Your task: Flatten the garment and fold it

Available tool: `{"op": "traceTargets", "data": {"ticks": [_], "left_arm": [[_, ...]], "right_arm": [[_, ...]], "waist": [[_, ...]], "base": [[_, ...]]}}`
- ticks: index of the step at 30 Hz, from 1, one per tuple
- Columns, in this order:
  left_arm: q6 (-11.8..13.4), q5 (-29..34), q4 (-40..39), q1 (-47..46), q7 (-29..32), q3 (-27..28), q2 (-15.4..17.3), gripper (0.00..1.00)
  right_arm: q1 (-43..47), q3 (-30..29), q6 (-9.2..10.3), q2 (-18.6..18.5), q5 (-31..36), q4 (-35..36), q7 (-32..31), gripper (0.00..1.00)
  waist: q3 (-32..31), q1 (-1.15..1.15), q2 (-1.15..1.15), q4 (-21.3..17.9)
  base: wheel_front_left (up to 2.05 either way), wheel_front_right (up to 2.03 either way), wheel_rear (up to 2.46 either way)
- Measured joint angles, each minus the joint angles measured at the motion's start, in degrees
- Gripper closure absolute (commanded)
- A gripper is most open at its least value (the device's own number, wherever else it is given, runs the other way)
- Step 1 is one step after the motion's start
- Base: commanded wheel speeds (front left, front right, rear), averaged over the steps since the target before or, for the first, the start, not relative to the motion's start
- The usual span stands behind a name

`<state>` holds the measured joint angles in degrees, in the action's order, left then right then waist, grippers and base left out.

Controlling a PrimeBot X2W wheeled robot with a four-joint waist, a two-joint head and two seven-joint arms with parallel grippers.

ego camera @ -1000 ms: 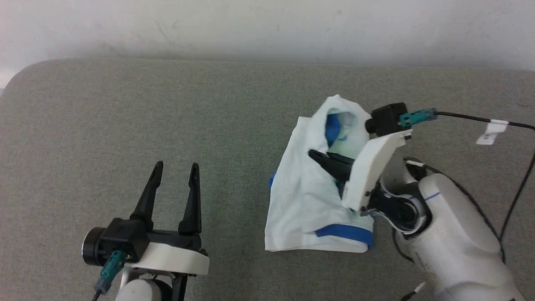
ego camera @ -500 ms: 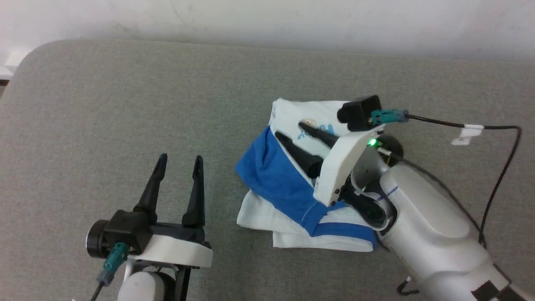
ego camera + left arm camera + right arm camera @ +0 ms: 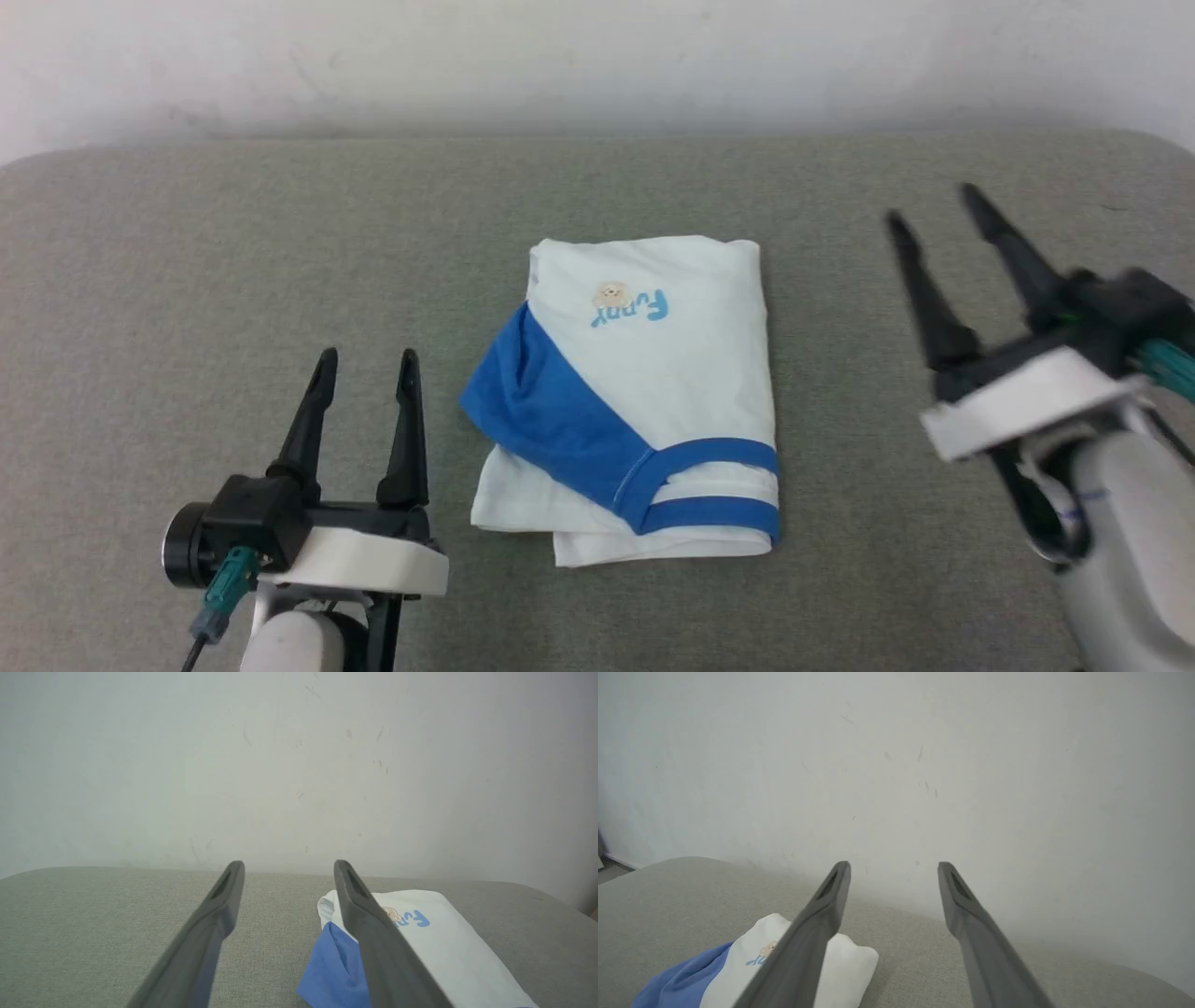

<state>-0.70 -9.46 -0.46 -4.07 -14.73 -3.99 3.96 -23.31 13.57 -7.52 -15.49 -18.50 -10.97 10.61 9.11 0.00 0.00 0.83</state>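
Note:
The garment (image 3: 653,392) lies folded into a compact rectangle on the grey surface, white with a blue sleeve across its lower left and a small cartoon print near the top. The left wrist view has the garment (image 3: 444,947) at lower right; the right wrist view has the garment (image 3: 738,961) at lower left. My left gripper (image 3: 366,360) stands open to the garment's left, apart from it. Off to the garment's right, my right gripper (image 3: 934,207) is raised and open, holding nothing. In the wrist views the left gripper (image 3: 287,865) and the right gripper (image 3: 893,867) frame empty space.
A grey padded surface (image 3: 233,261) spreads under everything, with a rounded far edge. A pale scuffed wall (image 3: 597,56) runs right behind it. Bare cloth lies on both sides of the garment.
My right gripper has opened and let go of the garment, then pulled back to the right. The garment has dropped into a flat folded rectangle. The head view has shifted.

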Motion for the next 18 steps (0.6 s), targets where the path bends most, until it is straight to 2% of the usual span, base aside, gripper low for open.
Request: {"op": "traceTargets", "data": {"ticks": [5, 10, 13, 16, 18], "left_arm": [[0.05, -0.01, 0.36, 0.54, 0.0, 0.77, 0.01, 0.0], [0.05, -0.02, 0.89, 0.74, 0.0, 1.64, 0.04, 0.0], [0.07, -0.12, 1.2, 0.79, 0.0, 2.08, 0.04, 0.0], [0.07, -0.22, 1.46, 0.77, 0.0, 2.31, 0.0, 0.0], [0.04, -0.24, 1.71, 0.75, 0.0, 2.37, -0.01, 0.0]], "right_arm": [[9.98, -11.29, 0.0, 0.69, 3.53, 9.76, -3.02, 0.0], [18.03, -19.48, 0.0, 3.85, 3.8, 16.11, -8.47, 0.0], [20.5, -23.6, 0.0, 6.66, -2.33, 15.08, -14.49, 0.0], [20.72, -27.17, 0.01, 8.58, -12.55, 10.4, -23.26, 0.0], [20.09, -28.77, 0.0, 8.61, -17.01, 5.72, -30.12, 0.0]], "waist": [[-0.76, -0.01, 0.0, -2.0], [-1.2, -0.01, 0.0, -3.41], [-1.24, -0.01, 0.0, -3.95], [-1.05, -0.01, 0.0, -4.14], [-0.86, 0.0, 0.0, -3.97]], "base": [[0.0, 0.0, 0.0], [0.0, 0.0, 0.0], [0.0, 0.0, 0.0], [0.0, 0.0, 0.0], [0.0, 0.0, 0.0]]}}
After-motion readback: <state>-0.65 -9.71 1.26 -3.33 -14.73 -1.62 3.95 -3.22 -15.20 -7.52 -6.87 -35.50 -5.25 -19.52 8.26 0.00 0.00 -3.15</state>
